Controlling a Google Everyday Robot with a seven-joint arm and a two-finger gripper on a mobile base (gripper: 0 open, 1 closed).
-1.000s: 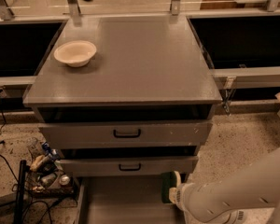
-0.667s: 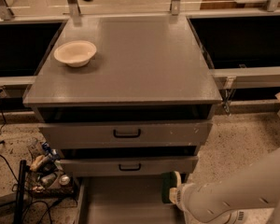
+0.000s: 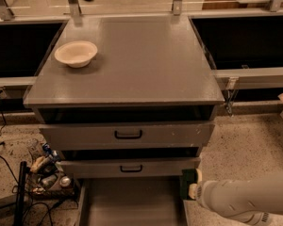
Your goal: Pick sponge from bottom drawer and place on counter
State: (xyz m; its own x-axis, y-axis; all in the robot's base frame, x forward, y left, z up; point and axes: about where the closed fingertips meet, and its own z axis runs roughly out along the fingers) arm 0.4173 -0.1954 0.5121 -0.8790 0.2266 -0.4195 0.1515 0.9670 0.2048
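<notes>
The bottom drawer [image 3: 132, 204] is pulled open below the cabinet and its flat grey floor shows bare. A small dark green patch, apparently the sponge [image 3: 188, 177], sits at the drawer's right wall, right at the tip of my arm. My gripper [image 3: 193, 188] is at the end of the white forearm that reaches in from the lower right; it is largely hidden by the wrist. The counter [image 3: 141, 60] is the flat grey top of the cabinet above.
A cream bowl [image 3: 76, 53] stands on the counter's left side. Two grey drawers with black handles [image 3: 128, 134] sit above the open drawer. Cables and clutter [image 3: 45, 171] lie on the floor to the left. Dark side bays flank the cabinet.
My arm has drawn slightly to the right at the drawer's right side. The dark green patch now shows at its tip. Nothing else has moved.
</notes>
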